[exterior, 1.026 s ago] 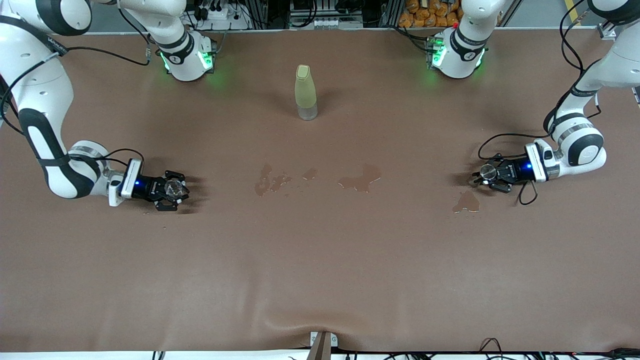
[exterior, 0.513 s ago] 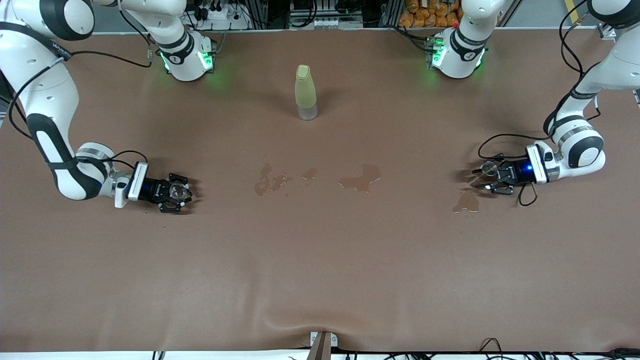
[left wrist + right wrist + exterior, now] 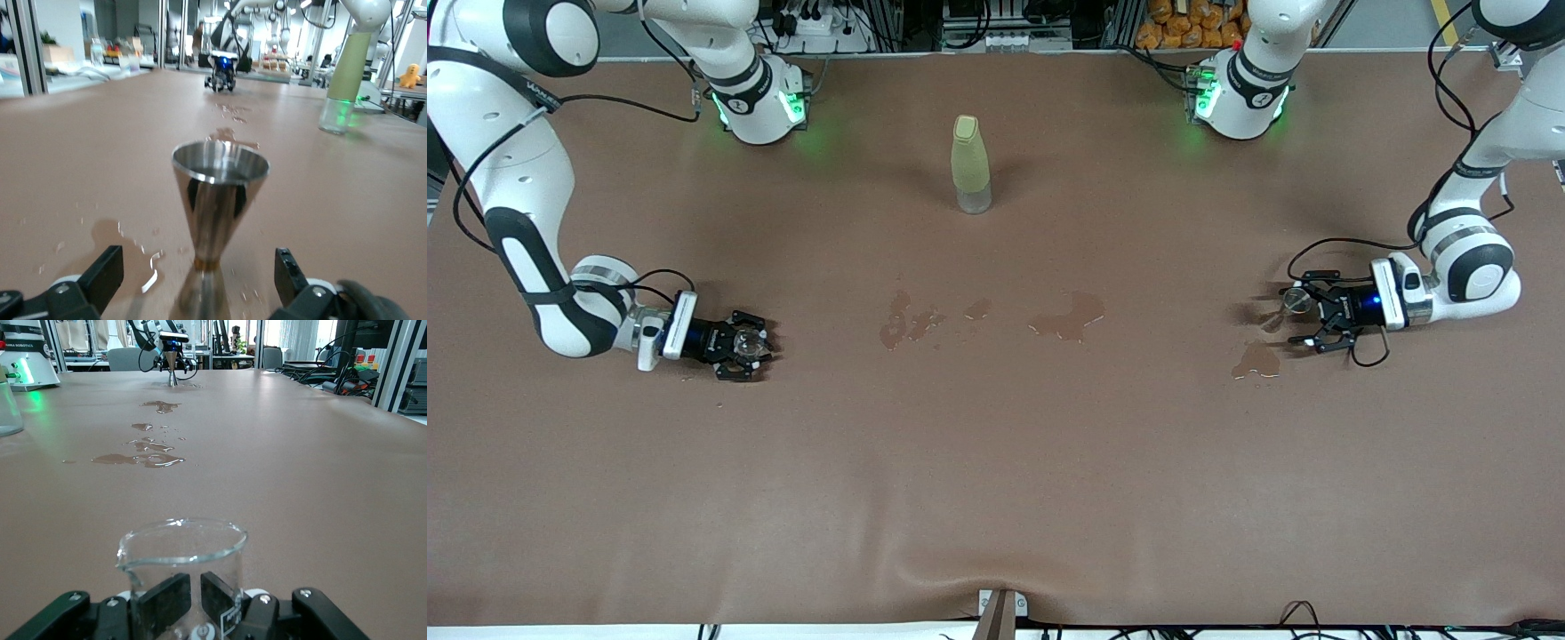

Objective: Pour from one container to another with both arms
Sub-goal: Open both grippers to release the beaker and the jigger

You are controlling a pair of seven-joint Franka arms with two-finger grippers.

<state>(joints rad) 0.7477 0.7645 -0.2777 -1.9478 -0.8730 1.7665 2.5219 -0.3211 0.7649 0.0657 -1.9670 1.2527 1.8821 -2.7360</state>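
With the left gripper fingers spread clear of the jigger and the right gripper fingers clamped on the glass cup, both well off from the bottle, a careless withdrawal could topple the narrow-waisted jigger on the wet desk.

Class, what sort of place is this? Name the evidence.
Probably a robotics lab: two white robot arms work at one brown-covered table, metal framing and more robot arms stand in the room around it.
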